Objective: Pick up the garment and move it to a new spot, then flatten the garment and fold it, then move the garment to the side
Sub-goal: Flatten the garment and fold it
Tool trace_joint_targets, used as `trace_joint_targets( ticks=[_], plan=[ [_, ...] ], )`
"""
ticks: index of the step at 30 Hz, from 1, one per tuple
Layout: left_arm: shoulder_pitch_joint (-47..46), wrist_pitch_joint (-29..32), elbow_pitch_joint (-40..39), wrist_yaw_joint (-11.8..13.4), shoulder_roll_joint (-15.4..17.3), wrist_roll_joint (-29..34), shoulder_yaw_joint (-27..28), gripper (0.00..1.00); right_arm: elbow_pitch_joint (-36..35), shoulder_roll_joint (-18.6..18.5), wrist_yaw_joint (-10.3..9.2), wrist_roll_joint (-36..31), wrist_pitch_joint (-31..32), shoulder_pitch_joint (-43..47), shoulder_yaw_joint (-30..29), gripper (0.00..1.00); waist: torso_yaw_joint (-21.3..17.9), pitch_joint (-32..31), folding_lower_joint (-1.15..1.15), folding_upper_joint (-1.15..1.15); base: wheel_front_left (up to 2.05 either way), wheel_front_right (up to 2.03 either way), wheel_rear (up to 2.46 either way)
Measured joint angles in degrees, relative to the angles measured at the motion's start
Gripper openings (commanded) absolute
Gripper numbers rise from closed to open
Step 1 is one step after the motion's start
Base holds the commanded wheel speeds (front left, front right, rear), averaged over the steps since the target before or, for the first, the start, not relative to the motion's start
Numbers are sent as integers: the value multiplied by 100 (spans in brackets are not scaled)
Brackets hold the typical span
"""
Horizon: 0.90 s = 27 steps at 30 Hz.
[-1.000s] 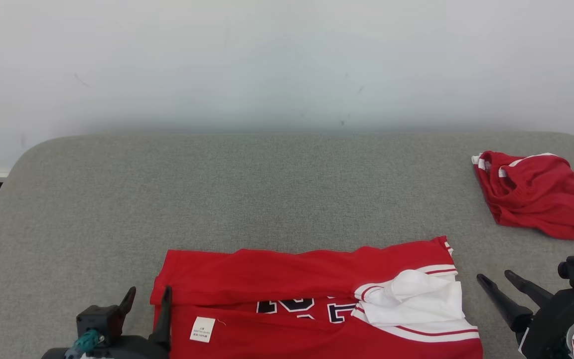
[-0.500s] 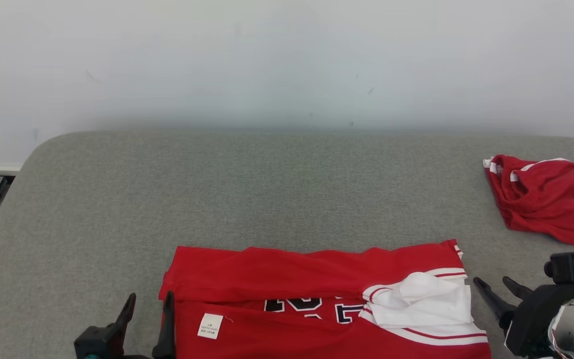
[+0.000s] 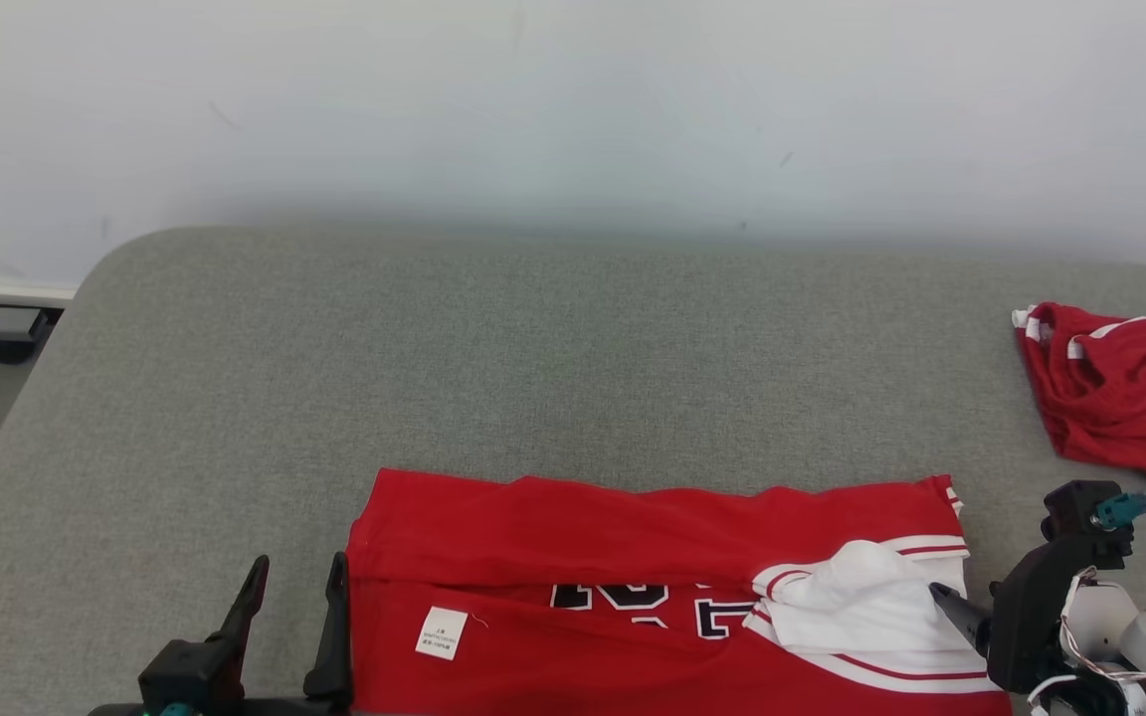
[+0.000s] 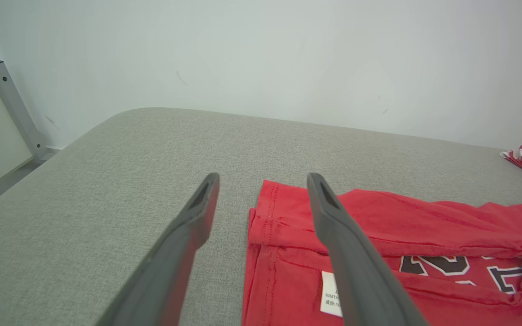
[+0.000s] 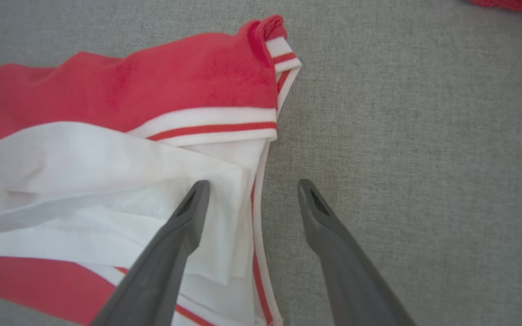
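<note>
Two layers of the red jersey [image 3: 633,527] lie folded at the near edge of the grey surface [image 3: 533,348], white lining [image 5: 107,172] bunched at its right end. My right end effector [image 5: 252,183] is spread astride that striped edge, my left end effector [image 4: 264,176] spread astride the left hem. Pinching only the loose top layer would, I judge, drag the fold open.

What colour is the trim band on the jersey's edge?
The trim is white with a thin red stripe, clearest in the right wrist view.
</note>
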Motion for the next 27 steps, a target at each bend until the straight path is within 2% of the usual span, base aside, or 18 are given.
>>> trace_joint_targets(
  ticks=[9, 10, 11, 12, 13, 18, 27],
  plan=[
    [-8, 132, -181, 26, -45, 49, -9, 100, 364, 152, -19, 67, 676, -261, 129, 100, 126, 164, 0, 0, 0, 0, 0],
    [-9, 172, -189, 37, -57, 48, -16, 100, 381, 151, -19, 77, 738, -271, 134, 90, 145, 174, 0, 0, 0, 0, 0],
    [-8, 200, -189, 48, -74, 48, -12, 100, 410, 157, -19, 97, 808, -287, 146, 62, 161, 183, 0, 0, 0, 0, 0],
    [-6, 247, -185, 48, -76, 48, -16, 100, 449, 163, -16, 97, 894, -342, 177, 13, 173, 192, 0, 0, 0, 0, 0],
    [-4, 275, -186, 48, -66, 57, -29, 100, 475, 163, -13, 97, 964, -385, 194, 0, 180, 200, 0, 0, 0, 0, 0],
    [5, 449, -183, 49, 13, 191, -105, 100, 554, 255, 11, 99, 1176, -509, 247, 0, 179, 218, 0, -1, 0, 0, 0],
    [116, 784, -202, 51, 148, 363, -102, 100, 735, 244, 192, 145, 1332, -668, 229, 0, 55, 201, 0, 0, 0, 0, 0]
  ],
)
